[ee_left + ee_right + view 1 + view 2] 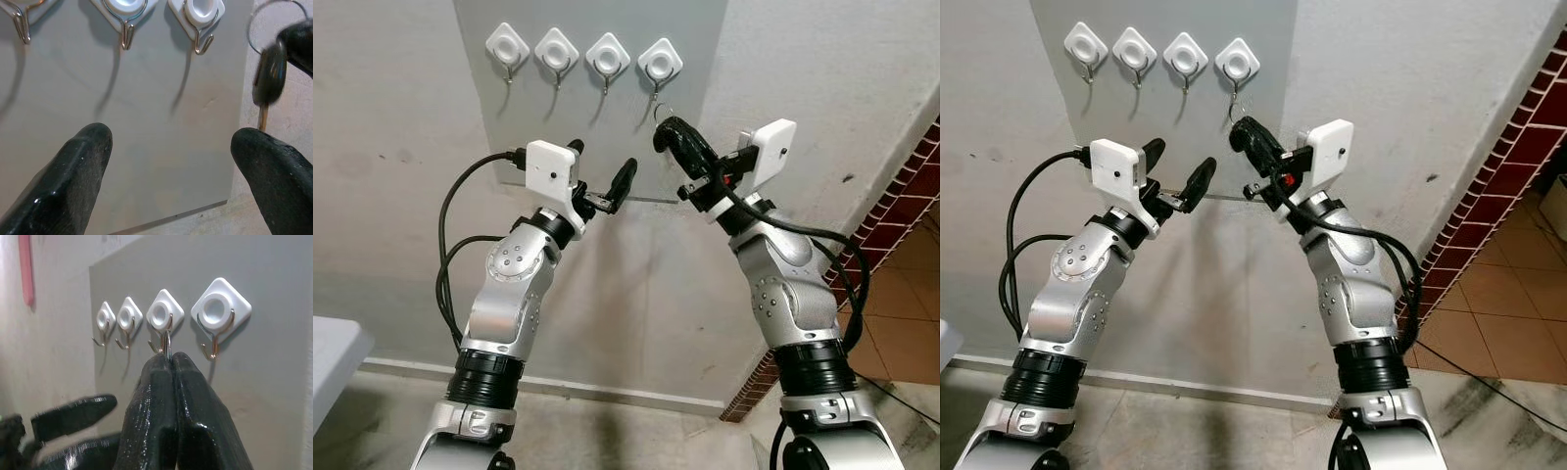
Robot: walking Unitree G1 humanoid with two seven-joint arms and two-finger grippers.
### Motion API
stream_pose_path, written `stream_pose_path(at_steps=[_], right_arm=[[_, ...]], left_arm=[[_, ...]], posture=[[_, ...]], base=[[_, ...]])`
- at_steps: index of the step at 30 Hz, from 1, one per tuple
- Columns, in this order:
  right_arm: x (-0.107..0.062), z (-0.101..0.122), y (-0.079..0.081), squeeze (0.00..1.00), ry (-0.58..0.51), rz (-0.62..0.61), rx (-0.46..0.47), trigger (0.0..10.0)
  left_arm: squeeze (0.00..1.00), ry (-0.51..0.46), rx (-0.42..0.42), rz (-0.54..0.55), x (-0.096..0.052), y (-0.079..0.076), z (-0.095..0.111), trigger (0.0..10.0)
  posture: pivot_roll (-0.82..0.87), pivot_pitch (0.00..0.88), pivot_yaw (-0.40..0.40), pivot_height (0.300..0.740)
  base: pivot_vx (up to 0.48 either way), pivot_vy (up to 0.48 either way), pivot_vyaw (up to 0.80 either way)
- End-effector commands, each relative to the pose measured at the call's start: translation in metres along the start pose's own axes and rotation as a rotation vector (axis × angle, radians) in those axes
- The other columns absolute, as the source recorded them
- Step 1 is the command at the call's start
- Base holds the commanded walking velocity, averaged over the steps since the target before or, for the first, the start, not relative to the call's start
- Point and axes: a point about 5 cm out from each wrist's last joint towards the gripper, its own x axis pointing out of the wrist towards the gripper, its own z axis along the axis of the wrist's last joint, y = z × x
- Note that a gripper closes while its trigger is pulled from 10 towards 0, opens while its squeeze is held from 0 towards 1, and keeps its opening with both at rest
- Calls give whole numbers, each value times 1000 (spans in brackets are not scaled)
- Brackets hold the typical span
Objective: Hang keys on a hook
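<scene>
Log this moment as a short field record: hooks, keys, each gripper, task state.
hooks: four white hooks in a row on a grey panel
keys: key ring pinched in right gripper, just below rightmost hook, not on it
right gripper: shut on key ring
left gripper: open, holds nothing, below hooks
task state: keys not yet hung

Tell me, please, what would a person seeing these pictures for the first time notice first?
First, the row of four white hooks on a grey panel on the wall, high in the head views. Next, the right gripper, raised just below the rightmost hook, fingers pinched together on a thin key ring with a dark key hanging beneath. The left gripper is held open lower, in front of the panel.
</scene>
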Motion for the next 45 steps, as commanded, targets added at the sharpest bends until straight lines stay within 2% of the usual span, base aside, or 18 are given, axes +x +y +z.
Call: stream_pose_path(at_steps=[1,11,21,39,42,45], right_arm=[[4,5,-4,0,-17,-1,30,10000],[13,1,-4,0,-22,2,105,10000],[20,-3,-5,0,-11,10,120,10000],[30,4,-18,0,-51,-30,174,10000],[33,7,-23,0,-75,-52,246,10000],[33,6,-24,0,-80,-54,274,10000]], left_arm=[[0,-7,7,-13,-1,-1,4,10000],[0,-2,-3,-13,-1,-1,4,10000],[0,1,-9,-8,-2,-2,3,10000],[0,2,-19,-4,-2,-2,4,10000],[0,0,-19,0,-1,-2,4,10000],[0,0,-20,1,-1,-2,4,10000]], posture=[[122,35,-28,740],[120,45,-23,740],[123,55,-24,740],[122,61,-22,740],[124,62,-26,740],[124,62,-26,740]], base=[[0,0,0],[0,0,0],[0,0,0],[0,0,0],[0,0,0],[0,0,0]])
